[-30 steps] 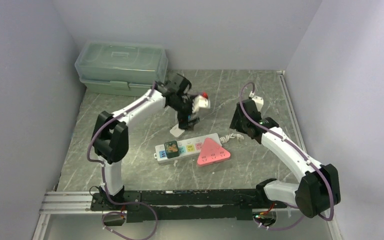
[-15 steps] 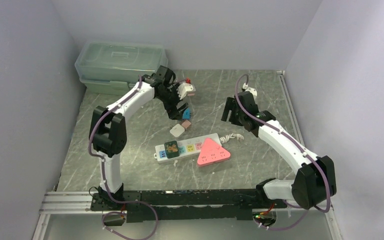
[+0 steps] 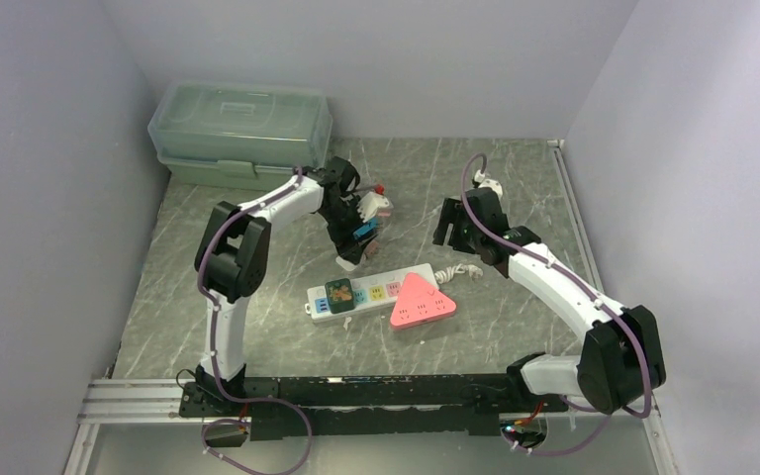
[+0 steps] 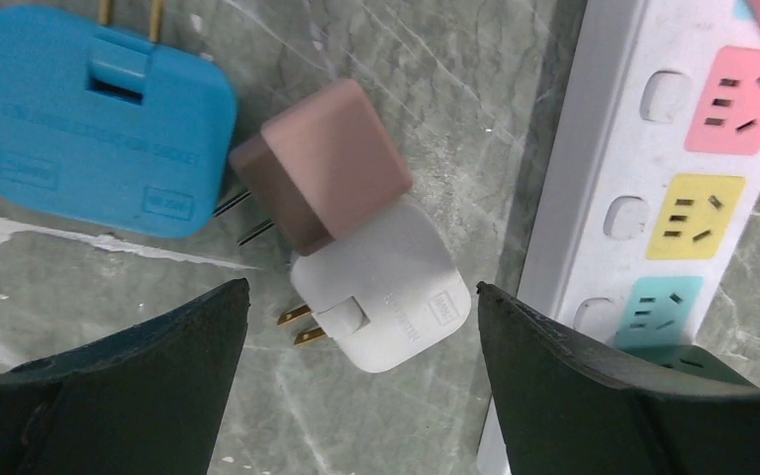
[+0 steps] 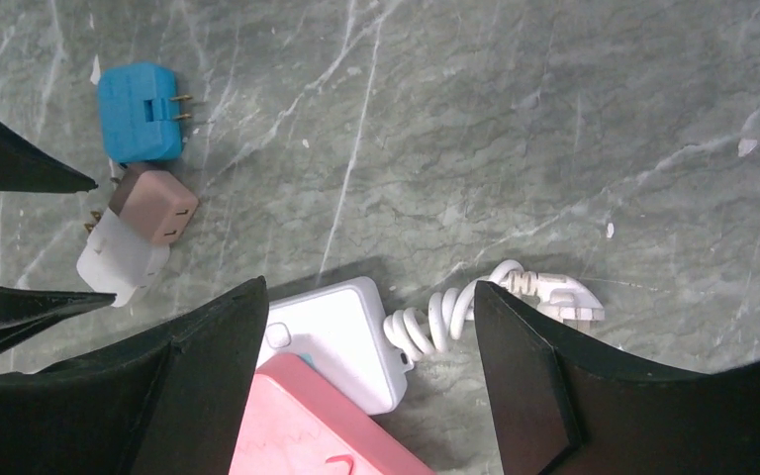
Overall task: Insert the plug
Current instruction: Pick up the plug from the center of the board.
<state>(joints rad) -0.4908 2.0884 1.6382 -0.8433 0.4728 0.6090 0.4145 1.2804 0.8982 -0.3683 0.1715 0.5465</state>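
Three loose plugs lie together on the grey table: a blue plug (image 4: 99, 119), a brown plug (image 4: 322, 163) and a white plug (image 4: 381, 287) with two brass prongs. My left gripper (image 4: 361, 292) is open, and its jaws straddle the white plug from above without touching it. The white power strip (image 4: 653, 198) with pink, yellow and teal sockets lies just right of it. My right gripper (image 5: 371, 287) is open and empty above the strip's end (image 5: 336, 336) and its coiled cord (image 5: 455, 307). From above, the left gripper (image 3: 354, 245) is behind the strip (image 3: 371, 294).
A pink triangular plug (image 3: 422, 300) and a dark green plug (image 3: 337, 294) sit in the strip. A translucent green lidded box (image 3: 240, 134) stands at the back left. Walls close in on three sides. The cord's white plug end (image 5: 564, 295) lies by the right gripper.
My left gripper swung back toward the box, then came forward and down again over the loose plugs. My right gripper shifted a little left toward the strip's cord end.
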